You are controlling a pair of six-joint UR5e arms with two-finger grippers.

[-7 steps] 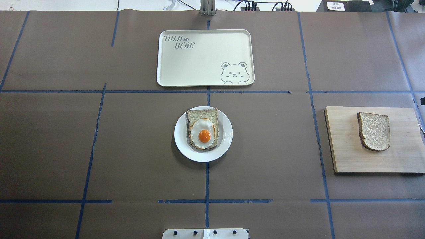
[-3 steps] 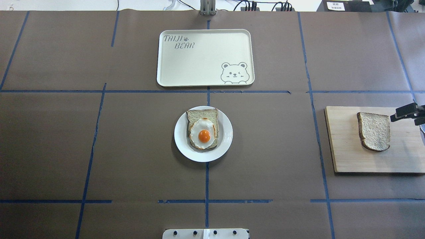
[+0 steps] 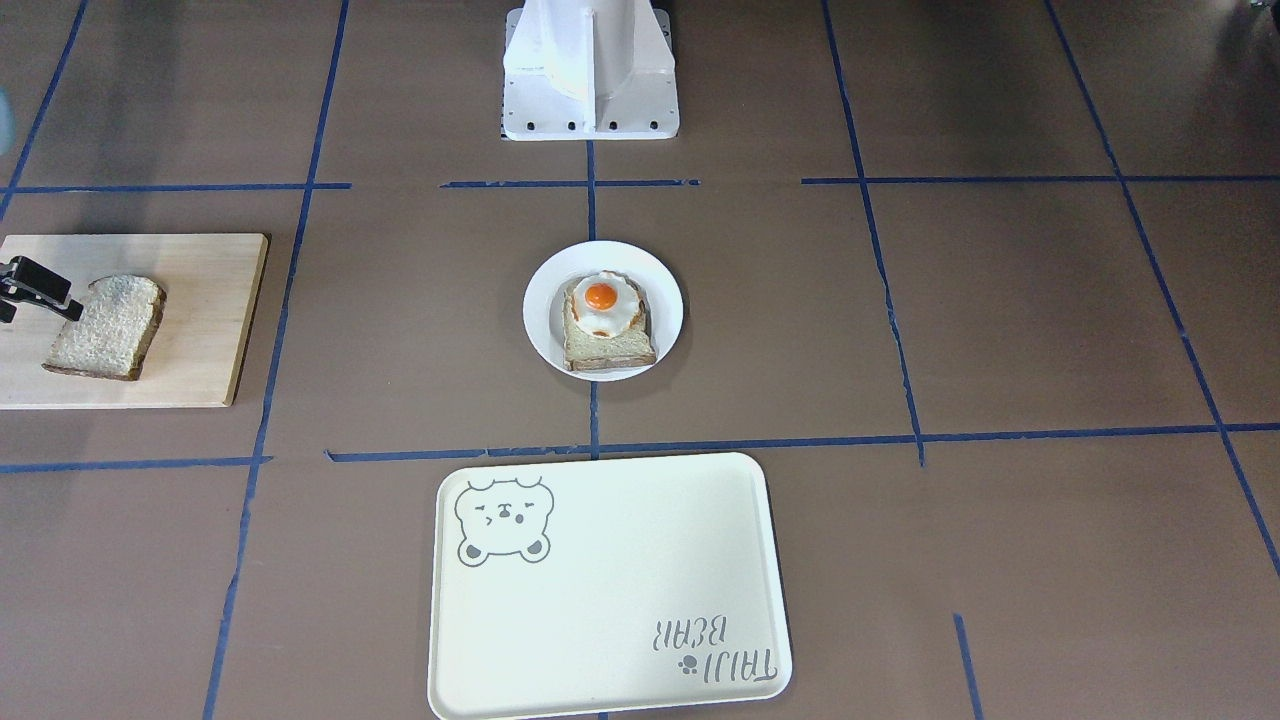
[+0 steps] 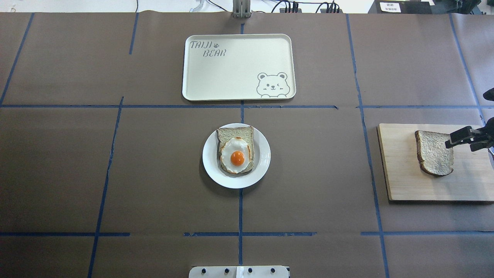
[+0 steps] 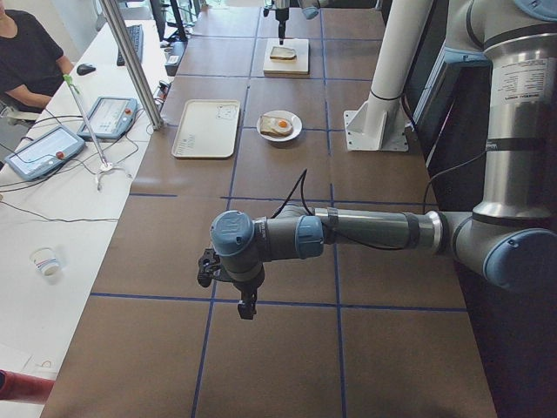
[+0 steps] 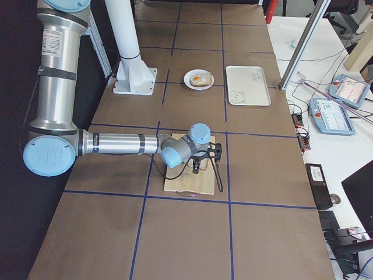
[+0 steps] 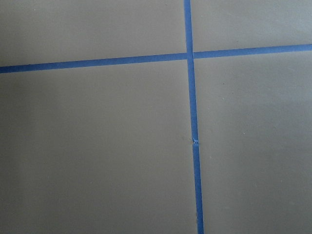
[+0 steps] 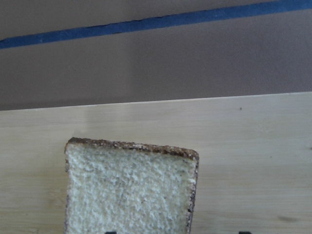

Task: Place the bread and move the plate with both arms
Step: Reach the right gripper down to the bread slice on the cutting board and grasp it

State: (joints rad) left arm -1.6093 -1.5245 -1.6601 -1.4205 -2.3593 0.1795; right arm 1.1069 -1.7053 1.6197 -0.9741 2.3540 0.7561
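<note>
The plain bread [image 4: 434, 152] lies flat on a wooden board [image 4: 401, 173] at the table's right; it also shows in the front view [image 3: 100, 330] and the right wrist view [image 8: 129, 190]. My right gripper [image 4: 463, 142] hovers over the slice's right far corner, its jaws wide apart and empty; it also shows in the front view [image 3: 20, 290]. The white plate [image 4: 262, 162] sits mid-table and holds a slice topped with a fried egg [image 4: 237, 154]. My left gripper [image 5: 239, 292] hangs over bare table far to the left, seen only from the side; it is empty, but I cannot tell whether it is open or closed.
A cream bear tray [image 4: 231, 77] lies beyond the plate at the table's far side. The white base pedestal [image 3: 590, 70] stands at the near edge. Blue tape lines cross the brown table cover.
My right gripper has come in from the right edge over the board and moved left to the bread's corner. The bread, the plate and the tray have not moved.
</note>
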